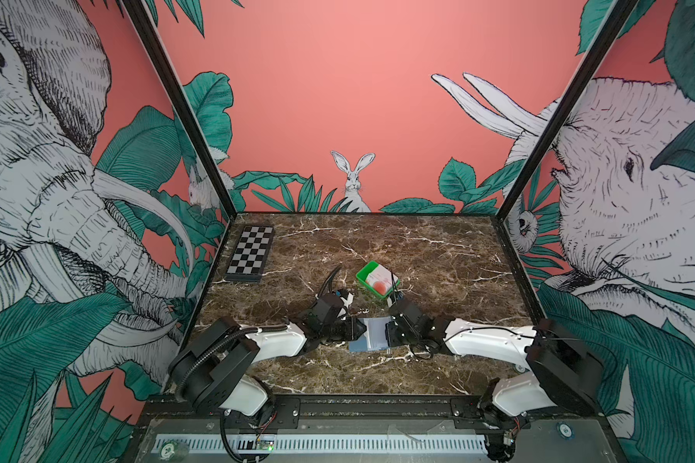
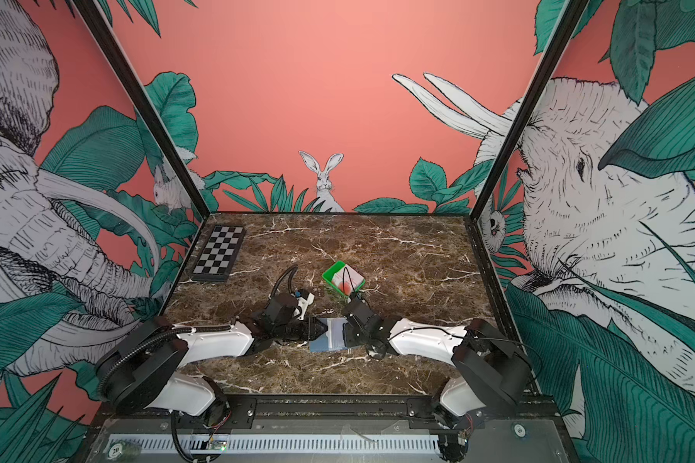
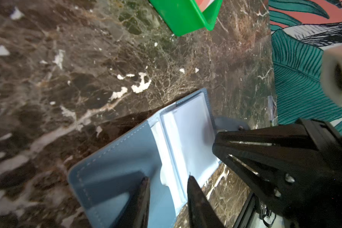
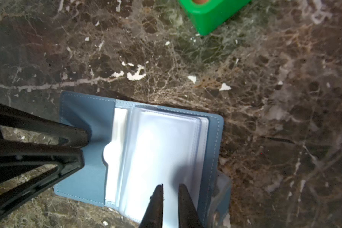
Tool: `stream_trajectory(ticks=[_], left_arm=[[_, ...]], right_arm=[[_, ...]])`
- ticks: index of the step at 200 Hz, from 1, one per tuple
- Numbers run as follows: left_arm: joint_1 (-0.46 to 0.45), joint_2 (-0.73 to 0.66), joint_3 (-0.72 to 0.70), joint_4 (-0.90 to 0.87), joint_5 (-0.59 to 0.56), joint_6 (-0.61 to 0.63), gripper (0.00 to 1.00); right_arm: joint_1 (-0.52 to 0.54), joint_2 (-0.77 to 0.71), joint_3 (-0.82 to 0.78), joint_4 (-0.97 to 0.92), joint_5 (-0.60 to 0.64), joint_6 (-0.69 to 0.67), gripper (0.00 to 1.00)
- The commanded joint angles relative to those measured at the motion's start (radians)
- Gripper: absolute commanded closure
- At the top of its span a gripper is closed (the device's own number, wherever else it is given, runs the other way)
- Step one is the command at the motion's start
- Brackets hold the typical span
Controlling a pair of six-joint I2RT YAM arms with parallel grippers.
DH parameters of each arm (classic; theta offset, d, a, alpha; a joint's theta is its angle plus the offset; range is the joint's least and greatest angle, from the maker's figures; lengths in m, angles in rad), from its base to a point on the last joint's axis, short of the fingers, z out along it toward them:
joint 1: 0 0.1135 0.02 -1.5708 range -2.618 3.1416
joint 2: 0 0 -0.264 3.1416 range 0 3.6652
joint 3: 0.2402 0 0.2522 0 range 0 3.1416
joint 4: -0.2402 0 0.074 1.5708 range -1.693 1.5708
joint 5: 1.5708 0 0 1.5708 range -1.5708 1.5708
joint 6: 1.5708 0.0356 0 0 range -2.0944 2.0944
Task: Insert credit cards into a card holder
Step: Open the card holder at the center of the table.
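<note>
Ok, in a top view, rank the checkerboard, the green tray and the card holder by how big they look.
1. checkerboard: clearly the largest.
2 and 3. green tray and card holder: about alike. The holder is partly hidden and lies nearer the camera, so I won't rank them.

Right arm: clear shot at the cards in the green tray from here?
Probably yes. The green tray sits just beyond the right gripper, open-topped, credit cards exposed, nothing between. Its jaws are over the card holder.
</note>
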Motion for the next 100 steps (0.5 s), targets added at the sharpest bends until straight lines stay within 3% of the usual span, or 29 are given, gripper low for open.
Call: stream_trajectory(ticks=[1,54,100], left_arm=[[-0.004,0.01,0.007,-0.028,-0.037,0.008,0.66],[-0.004,0.045,-0.032,0.003,-0.059,-0.01,0.66],[-0.004,0.051,-0.047,0.038,-0.057,-0.033,0.67]], right_arm=[[-0.002,0.021,-0.004,-0.012,0.014,0.019,0.85],[-0.002,0.042,0.005,-0.043,0.053,0.034,0.87],[-0.001,-0.042,0.019,-0.021,0.039,-0.006,0.85]])
